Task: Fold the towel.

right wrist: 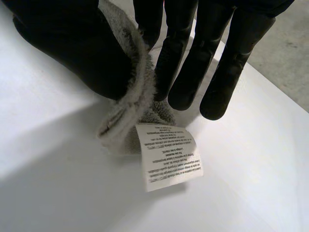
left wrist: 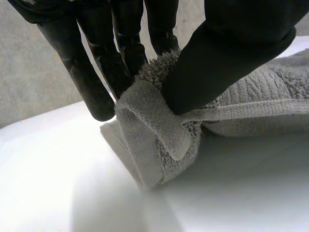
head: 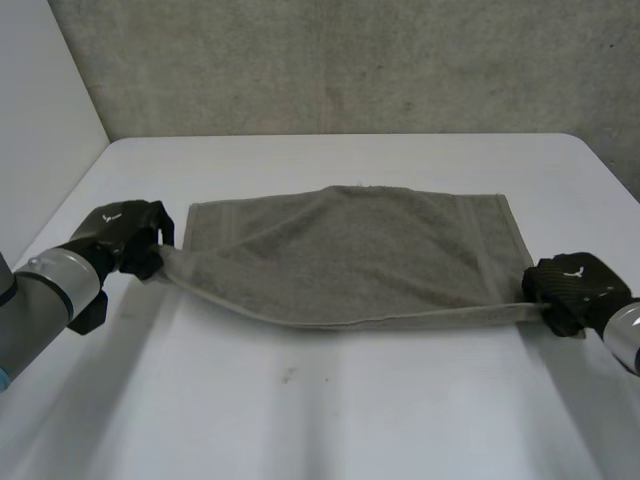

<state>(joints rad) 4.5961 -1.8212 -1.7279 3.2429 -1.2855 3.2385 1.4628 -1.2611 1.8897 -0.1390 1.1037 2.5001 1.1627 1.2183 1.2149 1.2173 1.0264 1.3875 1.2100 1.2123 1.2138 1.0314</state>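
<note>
My left hand [head: 130,235] and right hand [head: 570,285] each pinch a near corner of the towel [head: 350,250], which could slip out if I tug.

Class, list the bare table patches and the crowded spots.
Bare table: between the towel and the robot's side; between the towel and the wall. Crowded: the towel's near corners, pinched by left hand and right hand.
</note>
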